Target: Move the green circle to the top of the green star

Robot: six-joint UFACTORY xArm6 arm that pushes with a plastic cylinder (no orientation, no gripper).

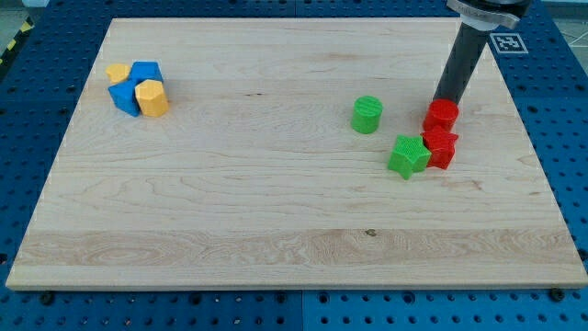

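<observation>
The green circle (pixel 367 114) stands right of the board's centre. The green star (pixel 408 155) lies below and to the right of it, with a small gap between them. Two red blocks touch the star's right side: one (pixel 442 115) higher up and one (pixel 441 147) right beside the star. My tip (pixel 446 97) comes down from the view's top right and ends just above the upper red block, right of the green circle.
At the view's upper left sits a cluster: a blue block (pixel 145 73), another blue block (pixel 123 97), a yellow block (pixel 117 73) and a yellow hexagon-like block (pixel 152 97). The wooden board (pixel 276 230) lies on a blue perforated table.
</observation>
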